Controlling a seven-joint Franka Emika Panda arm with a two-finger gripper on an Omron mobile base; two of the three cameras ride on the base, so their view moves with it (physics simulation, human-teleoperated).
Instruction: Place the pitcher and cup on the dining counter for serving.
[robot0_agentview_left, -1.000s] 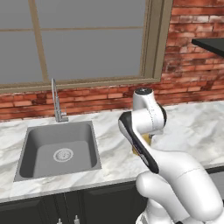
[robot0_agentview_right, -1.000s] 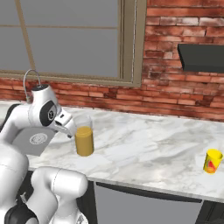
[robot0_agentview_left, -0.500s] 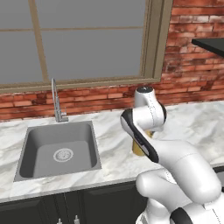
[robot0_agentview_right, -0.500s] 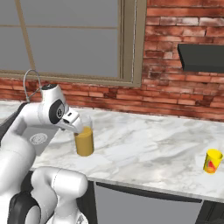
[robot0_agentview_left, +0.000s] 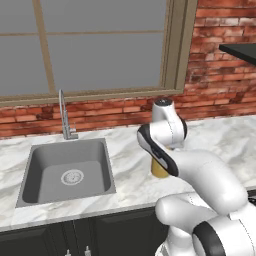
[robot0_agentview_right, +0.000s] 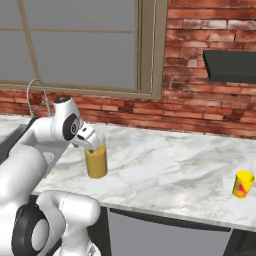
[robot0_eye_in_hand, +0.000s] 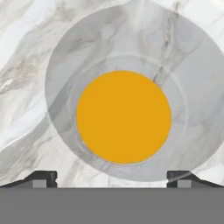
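Observation:
The pitcher (robot0_agentview_right: 96, 161), a tall clear glass with orange-yellow juice in its lower part, stands on the marble worktop (robot0_agentview_right: 165, 175) to the right of the sink. In the left base view the arm covers most of the pitcher (robot0_agentview_left: 160, 170). My gripper (robot0_agentview_right: 91, 143) hangs just over its rim, pointing down, open and holding nothing. From the hand view I look straight into the pitcher (robot0_eye_in_hand: 124, 117), with my gripper (robot0_eye_in_hand: 112, 179) spread wide at its near edge. The small yellow cup (robot0_agentview_right: 243, 184) with a red mark stands far right near the worktop's front edge. The dining counter is out of view.
A grey sink (robot0_agentview_left: 70, 172) with a faucet (robot0_agentview_left: 64, 115) lies left of the pitcher. A window and brick wall back the worktop. A dark shelf (robot0_agentview_right: 232, 65) juts out above the right end. Open marble stretches between pitcher and cup.
The hand has swung right from beside the pitcher to just above its rim and tipped downward. The pitcher and the cup stay where they were. The jaws remain wide.

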